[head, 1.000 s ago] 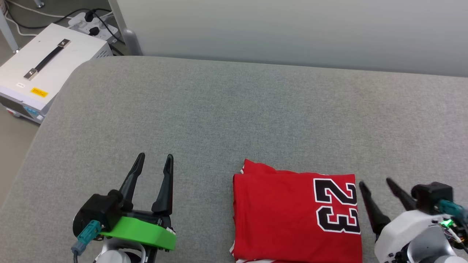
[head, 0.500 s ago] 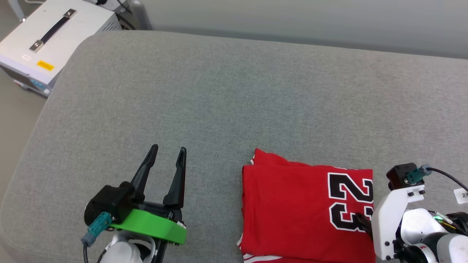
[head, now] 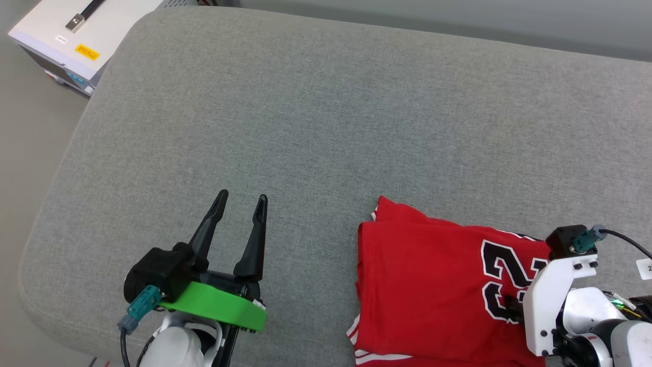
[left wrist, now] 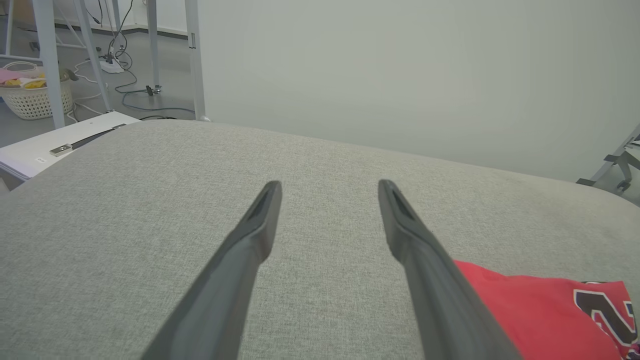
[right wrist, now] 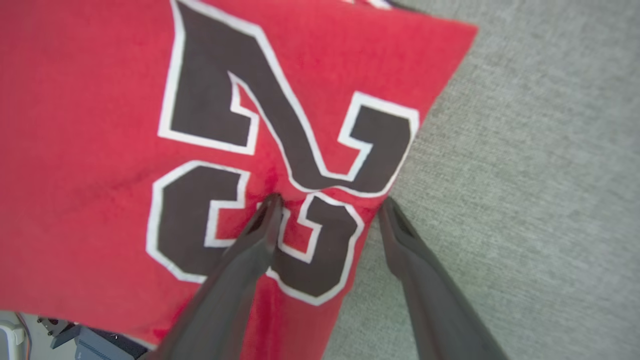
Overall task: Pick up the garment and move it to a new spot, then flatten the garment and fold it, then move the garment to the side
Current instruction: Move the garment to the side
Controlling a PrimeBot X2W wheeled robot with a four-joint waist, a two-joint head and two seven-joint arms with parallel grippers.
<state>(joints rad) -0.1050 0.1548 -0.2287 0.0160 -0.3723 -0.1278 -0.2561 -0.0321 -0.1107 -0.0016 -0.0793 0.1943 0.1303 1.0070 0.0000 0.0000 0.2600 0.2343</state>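
The garment (head: 423,285) lies folded into a red rectangle on the grey cushion (head: 326,127), its dark white-outlined number facing up at its right end. My right gripper (right wrist: 330,199) points down at that end and is open: one fingertip (right wrist: 270,205) rests on the number, the other stands over the cushion just past the garment's edge (right wrist: 100,100). In the head view its white wrist (head: 555,290) covers the fingers. My left gripper (head: 242,196) hovers open and empty left of the garment (left wrist: 540,310), fingers (left wrist: 260,220) pointing across the cushion.
A white case with a black handle (head: 76,35) stands off the cushion's far left corner, also low at the left (left wrist: 60,145). A white basket (left wrist: 35,97), metal legs and cables are on the floor beyond. A pale wall runs behind the cushion.
The head camera has tilted down and turned. My right gripper swung from lying beside the garment's right edge to pointing down onto it. The left gripper has kept its pose.
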